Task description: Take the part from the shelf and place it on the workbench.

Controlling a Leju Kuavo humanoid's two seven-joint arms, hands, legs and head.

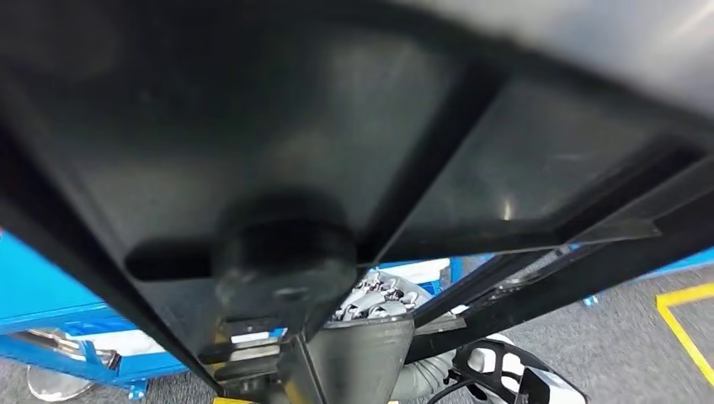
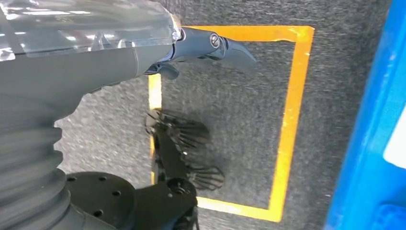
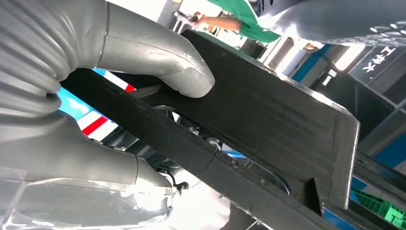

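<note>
My right hand (image 3: 95,96) has its thumb clamped on the black part (image 3: 268,124), which looms at 12 o'clock. Left hand (image 2: 191,48) hangs over the floor (image 2: 249,124), fingers apart, holding nothing.

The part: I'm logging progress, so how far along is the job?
Done, it seems: the black part is off the shelf, since the right hand grips it with the thumb pressed on its flat face, and it looms close across the head view. In hand: carrying it. The left hand holds nothing, over the grey floor. Left: setting it on the workbench.
</note>
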